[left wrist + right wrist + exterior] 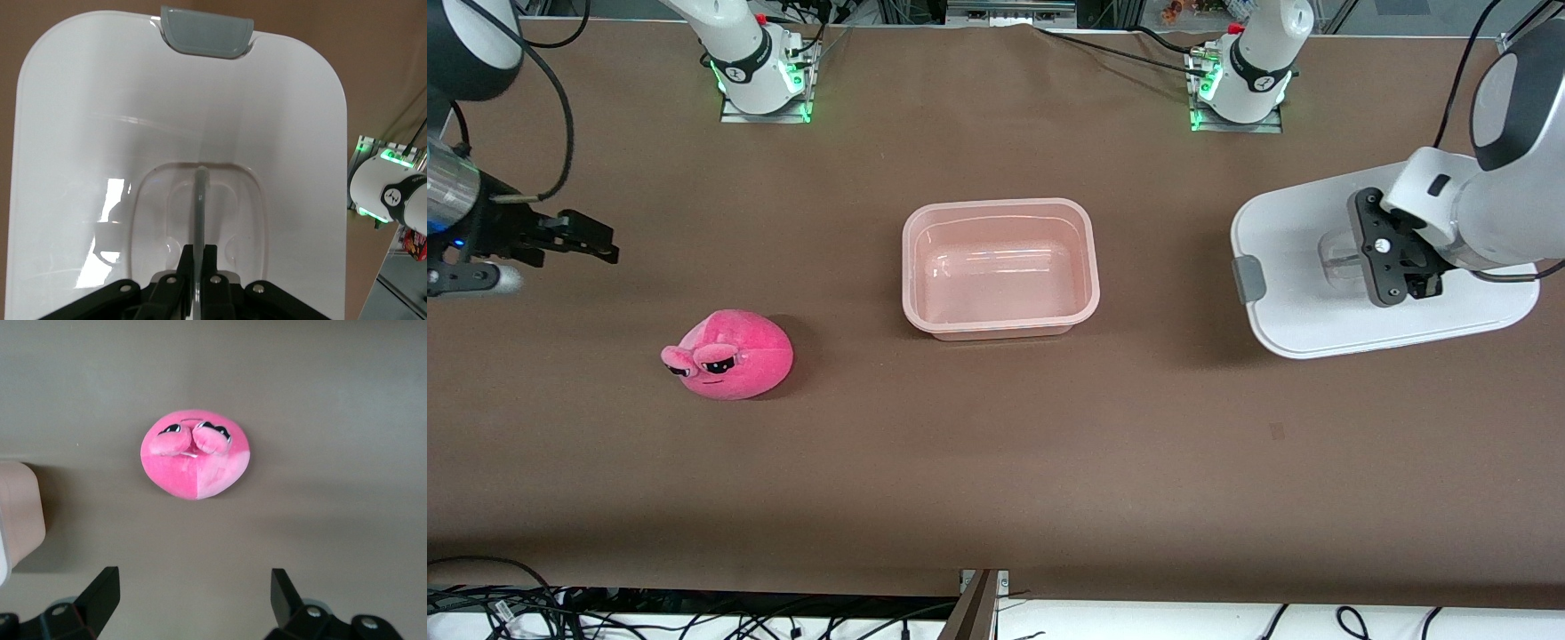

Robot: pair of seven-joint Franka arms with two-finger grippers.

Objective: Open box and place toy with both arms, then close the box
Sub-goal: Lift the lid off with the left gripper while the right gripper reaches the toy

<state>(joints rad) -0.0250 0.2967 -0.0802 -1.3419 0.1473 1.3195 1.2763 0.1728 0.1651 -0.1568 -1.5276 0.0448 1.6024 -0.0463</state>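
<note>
The pink box stands open and empty at the table's middle. Its white lid is at the left arm's end and casts a shadow on the table. My left gripper is shut on the lid's clear centre handle. In the left wrist view the left gripper pinches that thin handle, with the lid and a grey clip spread around it. The pink toy lies toward the right arm's end, nearer the camera than the box. My right gripper hangs open and empty near the toy.
Both arm bases stand with green lights at the table's back edge. Cables lie below the table's near edge. A corner of the box shows in the right wrist view.
</note>
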